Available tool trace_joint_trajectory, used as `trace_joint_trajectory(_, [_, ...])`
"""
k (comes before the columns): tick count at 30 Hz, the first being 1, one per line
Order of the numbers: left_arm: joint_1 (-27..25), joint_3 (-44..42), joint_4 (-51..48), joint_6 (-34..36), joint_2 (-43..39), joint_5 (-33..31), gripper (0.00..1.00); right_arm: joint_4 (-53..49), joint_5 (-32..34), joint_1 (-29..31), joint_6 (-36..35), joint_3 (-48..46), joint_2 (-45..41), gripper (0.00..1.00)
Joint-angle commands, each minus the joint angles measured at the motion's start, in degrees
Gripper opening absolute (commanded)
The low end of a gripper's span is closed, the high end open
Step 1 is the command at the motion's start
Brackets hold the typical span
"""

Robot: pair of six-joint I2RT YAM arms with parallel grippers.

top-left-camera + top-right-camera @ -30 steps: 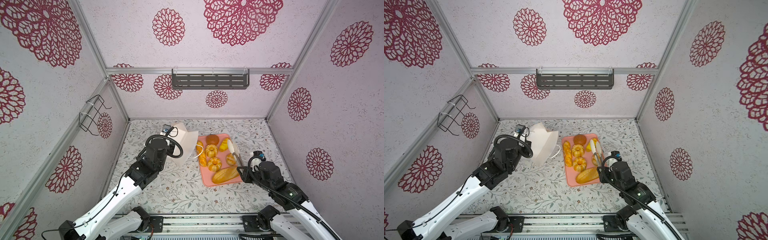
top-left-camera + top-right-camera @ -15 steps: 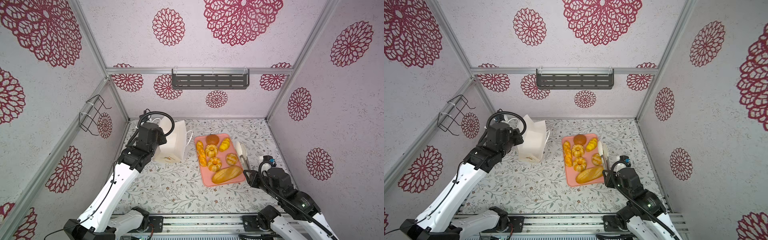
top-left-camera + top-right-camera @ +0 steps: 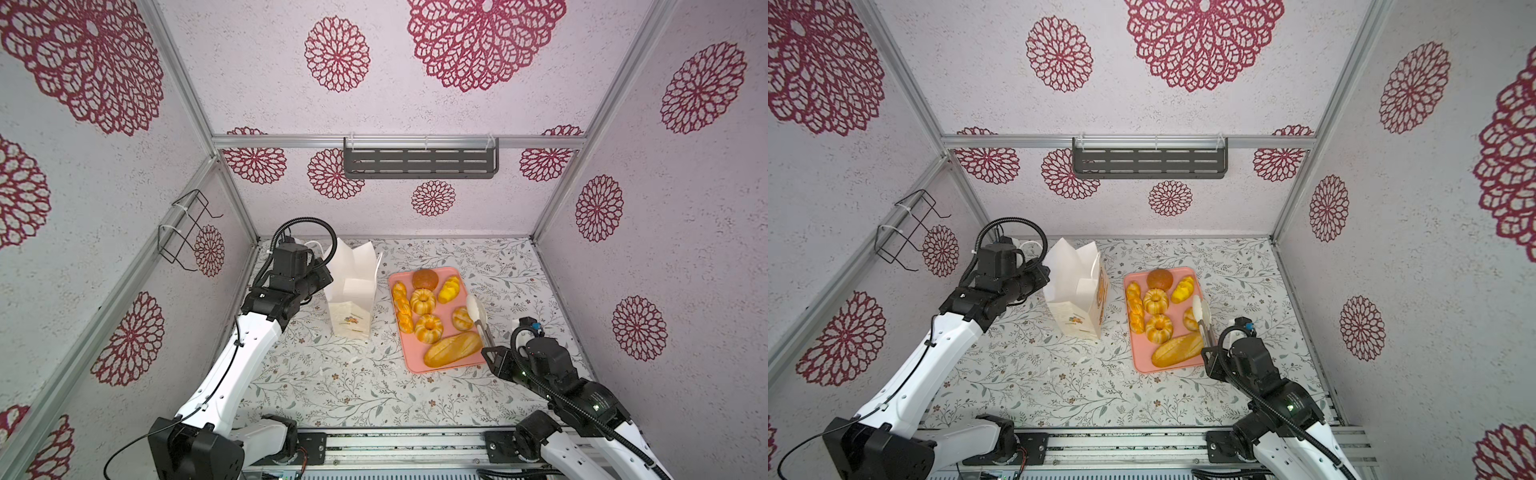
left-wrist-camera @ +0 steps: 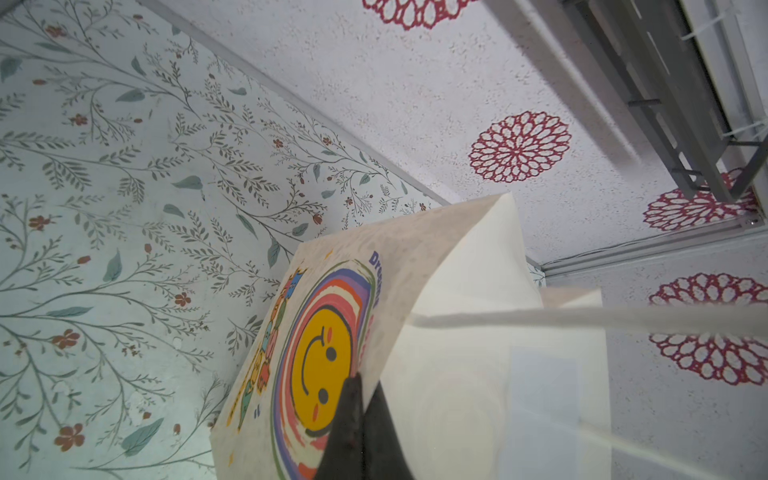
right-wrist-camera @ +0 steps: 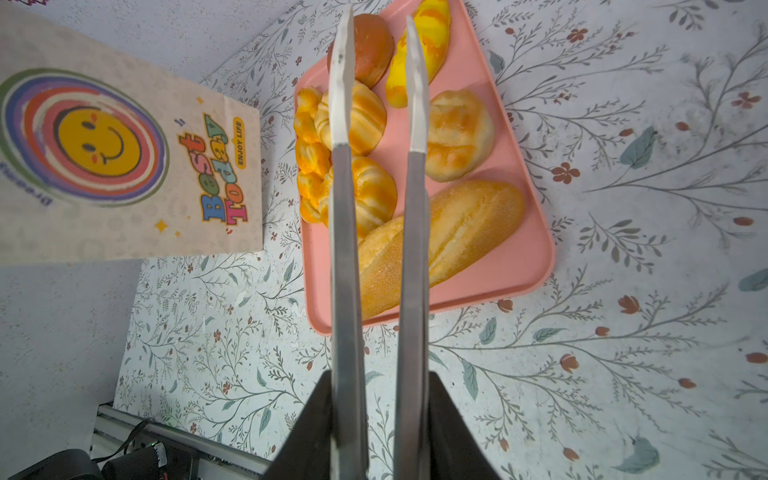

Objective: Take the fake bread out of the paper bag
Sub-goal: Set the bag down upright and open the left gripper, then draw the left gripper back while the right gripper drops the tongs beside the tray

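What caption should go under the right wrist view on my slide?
Gripped metal tongs reach over the pink tray of fake bread, the smiley-printed paper bag beside it.

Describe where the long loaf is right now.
In both top views the long loaf lies at the near end of the pink tray, right of centre, beside a ring cake.

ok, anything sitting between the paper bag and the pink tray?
Nothing. In both top views only a narrow strip of floral tabletop separates the paper bag from the pink tray. The right wrist view shows the same bare gap.
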Motion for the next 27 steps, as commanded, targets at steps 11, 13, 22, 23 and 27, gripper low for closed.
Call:
trace_joint_trajectory(11, [2.18,-0.97,6.31,-0.46,4.7,2.36,0.02,1.05,0.35,-0.22,1.2,1.28,-0.16,0.32])
trace_joint_trajectory(13, [2.19,-0.72,6.35,0.63,5.24,3.43,0.22,1.02,0.28,-0.22,1.29,1.44,-0.07,0.32])
trace_joint_trajectory(22, [2.18,-1.33,7.76,5.67,0.32,4.53,0.97,0.36,0.36,-0.22,0.66,3.01,1.44,0.32])
trace_joint_trajectory(23, [2.18,-1.17,7.38,6.47,-0.47,4.44,0.97,0.37,0.25,-0.22,0.46,3.21,1.9,0.32])
trace_joint_trajectory(27, [2.18,-0.07,4.0,9.69,-3.97,3.48,0.97,1.29,0.01,-0.21,-1.11,4.36,4.79,0.32])
